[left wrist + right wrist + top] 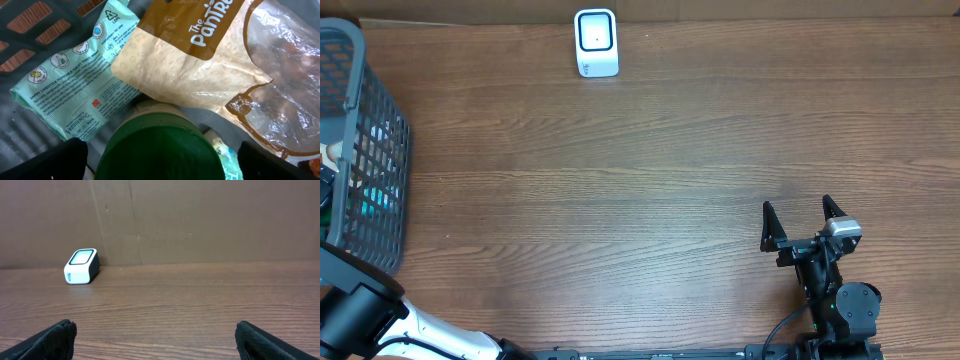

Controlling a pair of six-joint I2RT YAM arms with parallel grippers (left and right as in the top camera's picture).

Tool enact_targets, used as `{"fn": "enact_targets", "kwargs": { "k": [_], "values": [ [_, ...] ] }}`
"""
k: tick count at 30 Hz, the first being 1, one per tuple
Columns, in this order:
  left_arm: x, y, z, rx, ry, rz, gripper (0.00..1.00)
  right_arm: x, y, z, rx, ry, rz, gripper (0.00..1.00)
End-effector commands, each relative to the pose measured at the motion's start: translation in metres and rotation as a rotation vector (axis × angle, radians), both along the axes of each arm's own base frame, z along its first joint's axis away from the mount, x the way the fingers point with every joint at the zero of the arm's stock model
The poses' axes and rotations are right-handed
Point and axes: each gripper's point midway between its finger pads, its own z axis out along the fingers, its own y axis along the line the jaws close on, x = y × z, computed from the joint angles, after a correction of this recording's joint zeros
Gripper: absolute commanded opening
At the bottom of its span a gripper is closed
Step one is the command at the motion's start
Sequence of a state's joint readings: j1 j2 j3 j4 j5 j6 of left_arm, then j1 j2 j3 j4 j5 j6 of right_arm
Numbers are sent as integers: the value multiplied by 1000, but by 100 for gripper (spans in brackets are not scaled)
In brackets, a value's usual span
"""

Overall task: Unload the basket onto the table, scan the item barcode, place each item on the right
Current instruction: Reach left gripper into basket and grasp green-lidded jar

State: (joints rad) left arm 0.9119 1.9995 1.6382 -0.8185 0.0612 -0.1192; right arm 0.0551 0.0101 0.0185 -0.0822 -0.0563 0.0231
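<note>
the step in hand looks like picking one item out of the dark grey plastic mesh basket (365,150) at the table's left edge, and it would go best if the left gripper (162,165) settles on a single target before closing, since several things overlap under it. its jaws stand fully apart and hold nothing, with the two black fingertips at the lower corners of the left wrist view and a round dark green lid on a beige jar (160,145) directly between them. that jar seems the natural choice: it sits on top, is rigid, and should not crumple, so i would descend straight, centre the lid between the fingers and grip below the lid's rim rather than on the slippery films nearby. the brown and clear plastic snack pouch (225,65) lies tilted across the upper right, overlapping the mint green flat wipes packet (75,85) at the left; both are soft and glossy. no barcode shows on any item yet. the small white box-shaped scanner with a dark window (596,42) stands at the table's far edge, well apart from the basket. the right gripper (804,224) rests wide open and empty near the front right, facing the scanner.
</note>
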Motion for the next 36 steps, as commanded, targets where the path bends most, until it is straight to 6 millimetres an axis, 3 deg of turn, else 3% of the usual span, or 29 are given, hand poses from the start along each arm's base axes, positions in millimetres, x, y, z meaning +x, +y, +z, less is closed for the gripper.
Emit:
{"fn": "enact_targets", "kwargs": {
  "k": [1, 17, 28, 33, 36],
  "values": [
    [1, -3, -11, -25, 10, -29, 98, 0, 3, -2, 4, -1, 12, 100],
    [-1, -5, -13, -37, 19, -29, 96, 0, 3, -2, 4, -1, 12, 100],
    [-5, -10, -23, -53, 31, -28, 84, 0, 3, -2, 4, -1, 12, 100],
    [-7, -12, -31, -58, 36, -28, 91, 0, 3, -2, 4, -1, 12, 100],
    [-7, -12, -31, -58, 35, -28, 82, 0, 3, -2, 4, -1, 12, 100]
  ]
}}
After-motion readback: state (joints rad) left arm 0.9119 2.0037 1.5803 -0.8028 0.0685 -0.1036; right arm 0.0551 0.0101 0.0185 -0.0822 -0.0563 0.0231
